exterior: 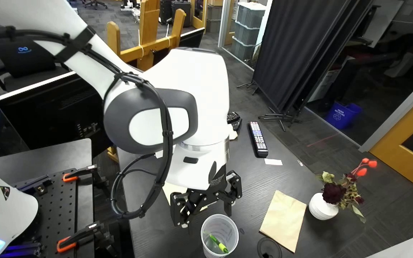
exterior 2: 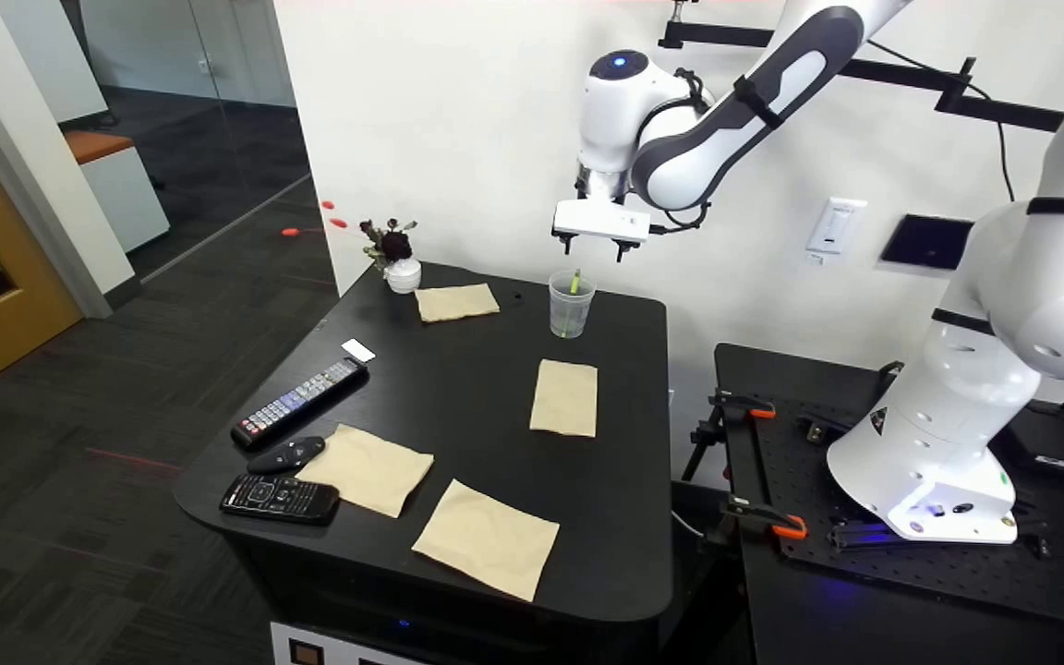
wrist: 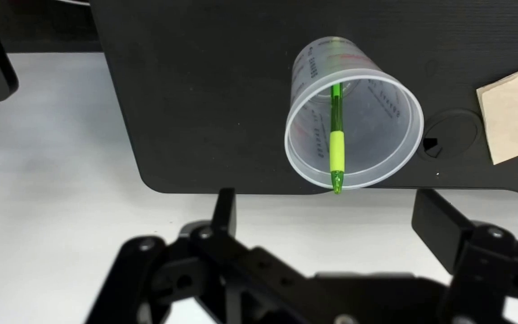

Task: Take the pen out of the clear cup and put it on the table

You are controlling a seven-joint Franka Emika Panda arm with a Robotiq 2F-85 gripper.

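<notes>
White wall (exterior 2: 440,129) at the back in an exterior view. In front of it, a large blk matte rectangular tabletop (exterior 2: 472,388) w/ rounded corners; alongside, a separate blk bench (exterior 2: 837,628). White jointed robot arm (exterior: 199,82) w/ dk-grey trim: base on the bench, far end out over the tabletop. Its blk two-finger gripper (exterior 2: 594,253) hangs there, pointing down; blk fingers (wrist: 226,209) wide apart, gap btwn them.

Ribbed white round vase (exterior: 322,206) w/ dk-red & bright-red flowers (exterior: 333,193) at a tabletop corner near the wall. 4 flat tan paper sheets (exterior 2: 565,397) lie about the tabletop, 1 just beside the vase. Long blk remote (exterior 2: 301,403) w/ rows of buttons near an edge; 2 shorter blk ones near it, a slim oval remote (exterior 2: 285,454) & a rectangular remote (exterior 2: 280,499).

Small round see-through plastic cup (wrist: 378,126) w/ whitish rim & printed marks: upright on the tabletop, wall end, near 2 sheets. Gripper is higher than the cup & clear of it; can't tell if it's straight above. Small white card (exterior 2: 358,350) just beside the long remote's end.

Thin green-yellow pen (wrist: 337,148): in the cup, tilted, lower end at the bottom, tapered tip just past the rim; it pokes above the rim in an exterior view.
</notes>
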